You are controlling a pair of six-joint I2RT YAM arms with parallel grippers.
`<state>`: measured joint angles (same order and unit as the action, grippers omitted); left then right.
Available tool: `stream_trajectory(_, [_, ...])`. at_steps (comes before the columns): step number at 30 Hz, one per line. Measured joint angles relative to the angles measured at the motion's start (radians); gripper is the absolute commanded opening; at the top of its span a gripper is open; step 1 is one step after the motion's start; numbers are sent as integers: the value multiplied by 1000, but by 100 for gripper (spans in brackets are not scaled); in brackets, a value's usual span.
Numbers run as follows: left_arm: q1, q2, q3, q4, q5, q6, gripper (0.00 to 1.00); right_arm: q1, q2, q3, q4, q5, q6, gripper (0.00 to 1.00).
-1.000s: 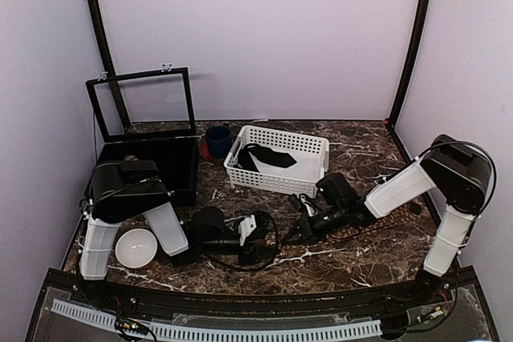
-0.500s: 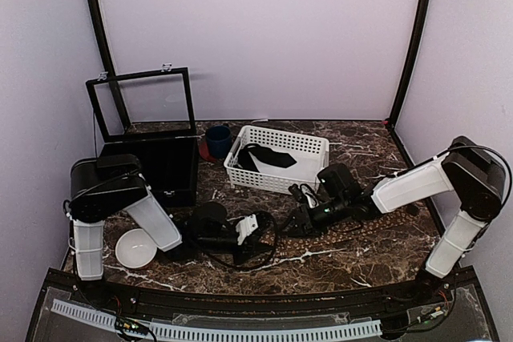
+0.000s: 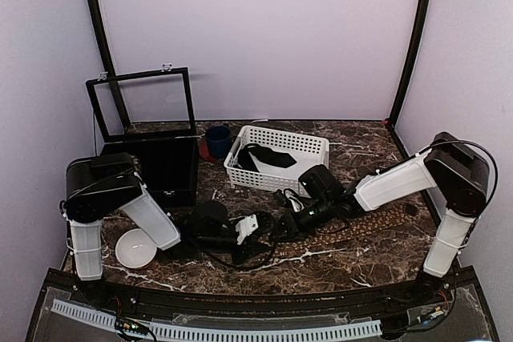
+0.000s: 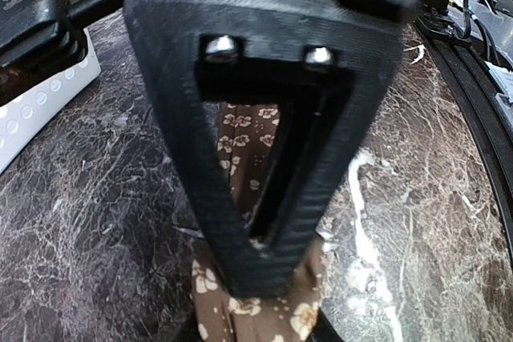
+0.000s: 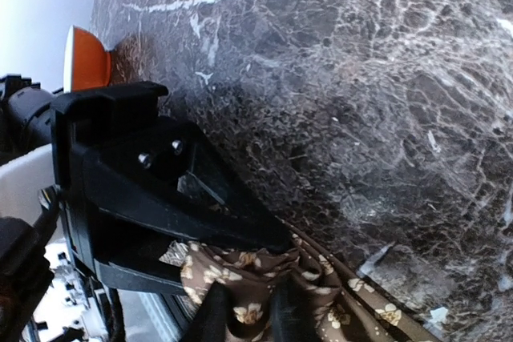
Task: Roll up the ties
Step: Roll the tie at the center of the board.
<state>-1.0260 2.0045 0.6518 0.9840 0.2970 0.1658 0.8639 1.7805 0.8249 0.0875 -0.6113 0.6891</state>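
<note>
A dark brown tie with a tan flower pattern lies along the marble table, running right from the two grippers. My left gripper reaches in low from the left. In the left wrist view its black fingers stand shut on the tie, which shows through the finger frame and under the tip. My right gripper comes in from the right and meets it. In the right wrist view its fingers are shut on a bunched fold of the tie.
A white basket holding a dark cloth stands behind the grippers. A blue cup and an orange-red object sit to its left. A black box with raised lid is at back left, a white bowl at front left.
My right gripper has moved left along the tie toward the left gripper. The left arm's upper part has swung back to the left while its gripper stayed in place.
</note>
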Motion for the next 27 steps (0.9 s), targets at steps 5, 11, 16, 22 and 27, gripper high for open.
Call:
stream_trajectory(5, [1,-6,0,-14,2,0,39,0,0,20,-29,12,-24,0])
stream_trajectory(11, [14,-14,-40,18,6,-10,68,-11,-1,-2,-24,27,-37,0])
stream_trajectory(16, [19,-15,-67,67,23,-28,82,-47,-21,-100,98,-8,-17,0])
stream_trajectory(22, [9,48,-64,181,27,-54,82,-90,-27,-229,298,-73,51,0])
stream_trajectory(27, [-10,118,-22,271,24,-70,76,-111,-27,-277,384,-103,92,0])
